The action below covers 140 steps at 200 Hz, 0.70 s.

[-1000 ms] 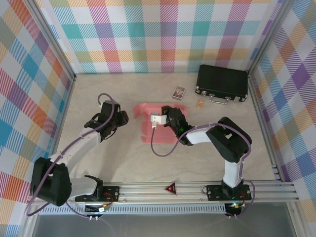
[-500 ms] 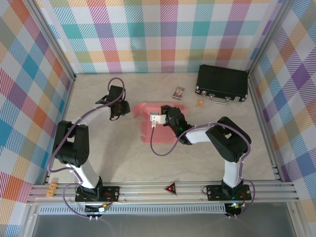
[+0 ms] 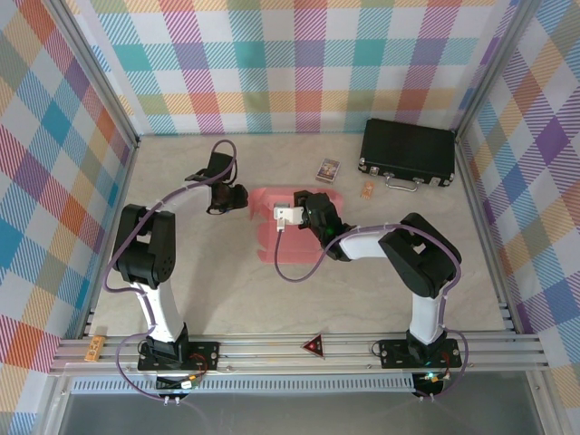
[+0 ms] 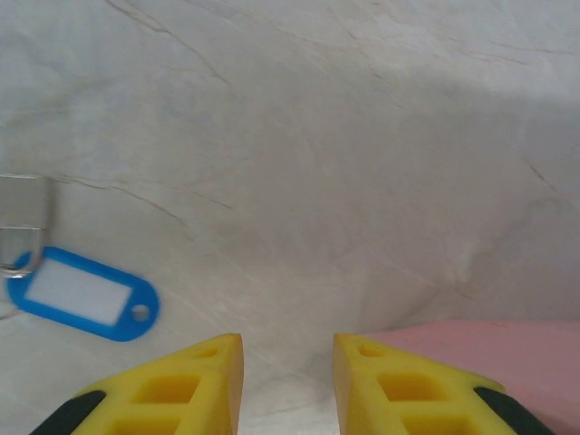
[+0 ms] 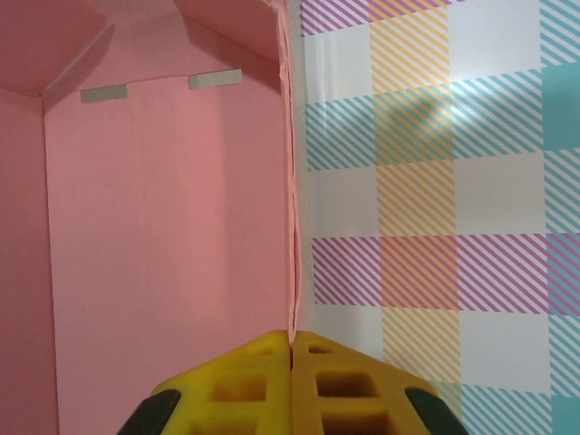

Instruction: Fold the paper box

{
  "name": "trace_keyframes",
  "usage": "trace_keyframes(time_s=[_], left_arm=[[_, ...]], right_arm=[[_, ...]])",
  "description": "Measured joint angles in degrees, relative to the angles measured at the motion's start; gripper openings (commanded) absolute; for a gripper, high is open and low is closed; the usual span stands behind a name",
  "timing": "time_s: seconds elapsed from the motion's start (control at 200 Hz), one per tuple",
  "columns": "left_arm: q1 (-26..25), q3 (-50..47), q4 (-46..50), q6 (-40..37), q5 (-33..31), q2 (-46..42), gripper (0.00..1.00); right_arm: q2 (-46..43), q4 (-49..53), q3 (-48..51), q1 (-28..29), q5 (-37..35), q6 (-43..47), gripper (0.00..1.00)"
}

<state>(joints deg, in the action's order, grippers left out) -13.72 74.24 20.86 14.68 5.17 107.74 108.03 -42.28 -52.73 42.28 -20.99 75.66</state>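
Cardboard of the box [image 3: 265, 237] lies near the middle of the table [image 3: 391, 289], seemingly longer from near to far, with one panel stood up and pinched edge-on in the closed jaws of the right gripper [image 5: 292, 340]. The left gripper [image 4: 287, 349] hovers just off the box's far-left corner, jaws parted on nothing. The pink edge lies just right of its right finger, so a short rightward shift should suffice.

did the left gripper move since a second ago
Yes. The left gripper has swung right and farther back, toward the black case, up to the paper box.
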Motion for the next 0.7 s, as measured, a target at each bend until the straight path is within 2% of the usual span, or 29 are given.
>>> trace_keyframes(time_s=[0.355,0.7], left_arm=[[0.04,-2.03,-1.53,-0.87,9.16,-0.24,0.3],[0.15,-3.98,-3.78,-1.11,14.05,-0.9,0.3]], right_arm=[[0.0,0.92,-0.28,-0.37,-0.04,-0.44,0.07],[0.0,2.75,-1.03,-0.37,-0.5,-1.49,0.08]])
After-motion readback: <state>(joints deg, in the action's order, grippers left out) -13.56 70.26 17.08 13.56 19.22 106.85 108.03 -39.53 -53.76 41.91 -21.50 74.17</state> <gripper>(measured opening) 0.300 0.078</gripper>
